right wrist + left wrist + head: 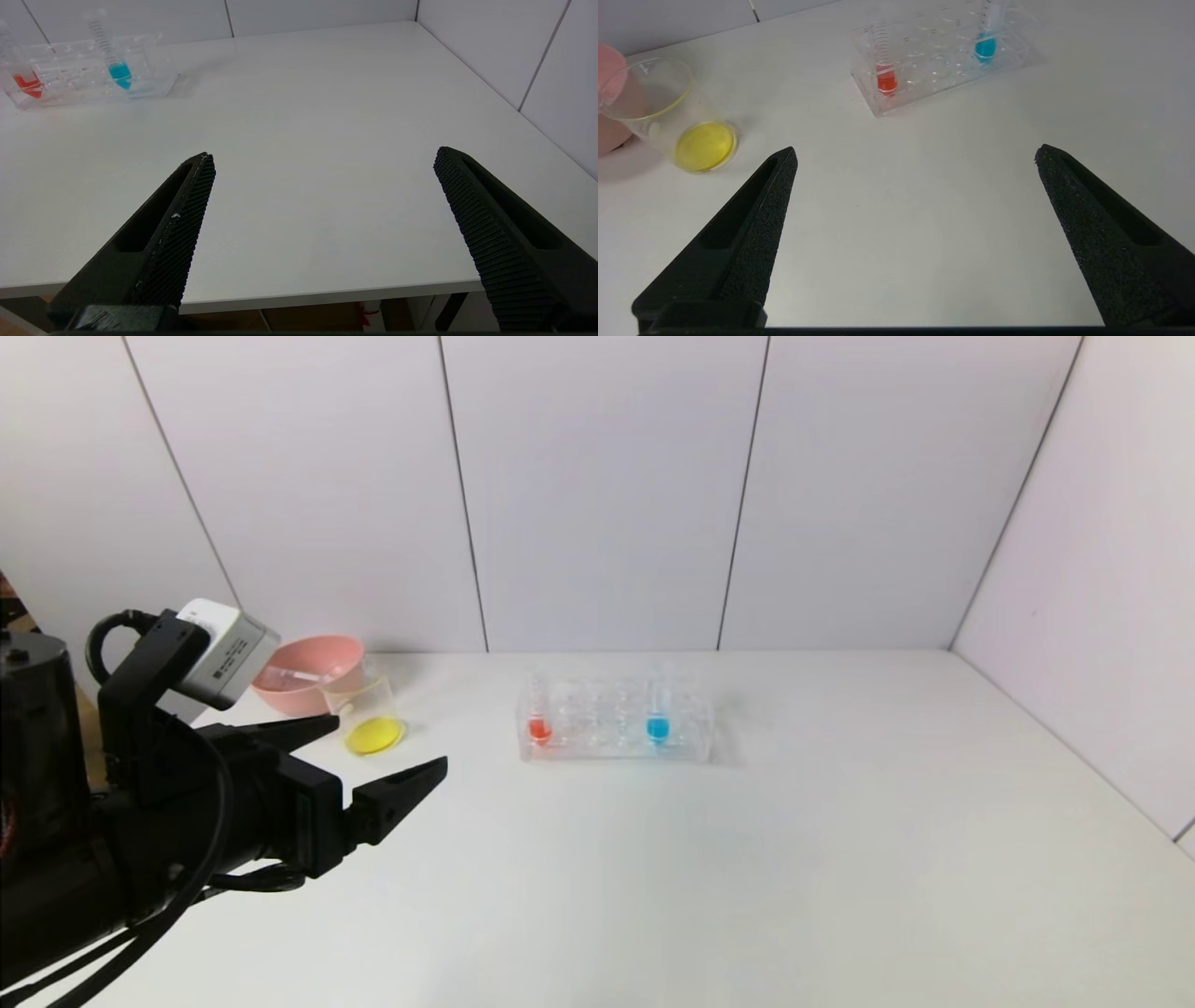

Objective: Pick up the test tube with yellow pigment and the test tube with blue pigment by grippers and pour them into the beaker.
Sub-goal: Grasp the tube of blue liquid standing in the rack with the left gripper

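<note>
The test tube with blue pigment point(658, 723) point(986, 44) point(119, 72) stands upright in the clear rack point(611, 749) at mid-table. The beaker point(366, 705) point(668, 112) stands left of the rack with yellow liquid in its bottom. No tube with yellow pigment shows in any view. My left gripper point(390, 743) point(915, 151) hovers open and empty just in front of the beaker, its far finger well higher than the glass. My right gripper point(322, 156) is outside the head view; it is open and empty over the table's near edge, well short of the rack.
A red-bottomed tube point(540, 728) point(886, 79) stands at the rack's left end. A pink bowl point(313, 663) sits directly behind the beaker at the back left. White walls close the table at the back and right.
</note>
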`<state>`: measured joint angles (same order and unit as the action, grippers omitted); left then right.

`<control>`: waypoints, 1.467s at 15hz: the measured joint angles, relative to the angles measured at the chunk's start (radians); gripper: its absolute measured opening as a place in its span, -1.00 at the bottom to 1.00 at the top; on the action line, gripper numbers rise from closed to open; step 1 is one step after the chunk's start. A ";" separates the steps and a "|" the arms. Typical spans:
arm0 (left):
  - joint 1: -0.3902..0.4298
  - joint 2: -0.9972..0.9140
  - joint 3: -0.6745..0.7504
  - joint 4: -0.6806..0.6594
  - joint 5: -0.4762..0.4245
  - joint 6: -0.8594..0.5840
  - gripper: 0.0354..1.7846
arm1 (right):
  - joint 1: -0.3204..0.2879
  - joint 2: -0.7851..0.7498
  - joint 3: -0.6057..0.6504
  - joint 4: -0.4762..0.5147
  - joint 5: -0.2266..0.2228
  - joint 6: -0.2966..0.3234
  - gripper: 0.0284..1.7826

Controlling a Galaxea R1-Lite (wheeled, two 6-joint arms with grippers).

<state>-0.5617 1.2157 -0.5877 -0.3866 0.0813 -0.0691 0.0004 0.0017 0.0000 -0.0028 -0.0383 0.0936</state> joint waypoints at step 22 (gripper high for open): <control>-0.272 0.730 -0.324 -0.481 0.248 -0.207 0.99 | 0.000 0.000 0.000 0.000 0.000 0.000 0.92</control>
<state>-0.8336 1.9460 -0.9119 -0.8679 0.3294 -0.2762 0.0004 0.0017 0.0000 -0.0028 -0.0383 0.0936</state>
